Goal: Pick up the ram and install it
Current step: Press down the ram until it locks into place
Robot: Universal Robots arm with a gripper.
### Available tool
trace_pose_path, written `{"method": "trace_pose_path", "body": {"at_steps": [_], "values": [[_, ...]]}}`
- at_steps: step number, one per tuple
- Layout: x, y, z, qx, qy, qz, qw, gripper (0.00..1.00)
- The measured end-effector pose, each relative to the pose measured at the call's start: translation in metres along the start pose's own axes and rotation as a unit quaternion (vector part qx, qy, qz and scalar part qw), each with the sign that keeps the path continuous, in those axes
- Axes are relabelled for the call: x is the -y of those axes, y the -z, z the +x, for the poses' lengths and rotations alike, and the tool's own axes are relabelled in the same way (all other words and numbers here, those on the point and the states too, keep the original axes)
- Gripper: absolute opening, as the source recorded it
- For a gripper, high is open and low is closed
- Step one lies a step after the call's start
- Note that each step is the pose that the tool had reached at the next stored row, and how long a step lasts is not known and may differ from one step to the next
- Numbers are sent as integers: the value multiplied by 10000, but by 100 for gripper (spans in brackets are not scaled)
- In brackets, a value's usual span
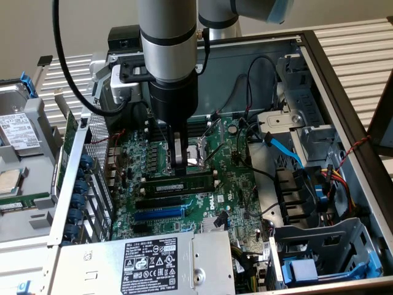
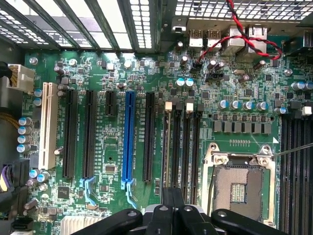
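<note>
An open desktop computer case lies on its side, its green motherboard facing up. A grey robot arm reaches straight down into the case, ending in a black pincer just above the board.

The ram, a long, narrow, flat green circuit-board stick with black chips and a small pale label, sits on edge in or on one of the long black plastic memory slots directly under the pincer tip. Whether it is pushed fully home cannot be told. It runs across the board from the exterior view's left to the exterior view's right, just beside the silver square processor socket. Nearer the camera lie more black slots and one blue expansion slot.

The pincer's thin fingers look drawn close together right at the top edge of the stick, near its middle, touching or almost touching it. Whether they pinch the stick or only press on it cannot be told.

In the wrist view the black pincer points at the group of narrow black memory slots between the blue expansion slot and the processor socket.

As a judgement: the stick is light, stiff and thin, and fragile. Its smooth flat faces may slip. It is best held by the two long faces near the middle of the top edge, away from the contact edge, kept upright and square to the slot
</note>
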State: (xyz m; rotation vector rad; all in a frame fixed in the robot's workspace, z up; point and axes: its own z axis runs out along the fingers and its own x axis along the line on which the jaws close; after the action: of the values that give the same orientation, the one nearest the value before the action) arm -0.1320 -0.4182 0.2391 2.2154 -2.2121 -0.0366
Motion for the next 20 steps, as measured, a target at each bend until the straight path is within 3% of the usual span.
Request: {"method": "trace_pose_path", "body": {"at_steps": [20], "values": [[-4, -47, 3, -14, -1, -6, 10000, 11]]}}
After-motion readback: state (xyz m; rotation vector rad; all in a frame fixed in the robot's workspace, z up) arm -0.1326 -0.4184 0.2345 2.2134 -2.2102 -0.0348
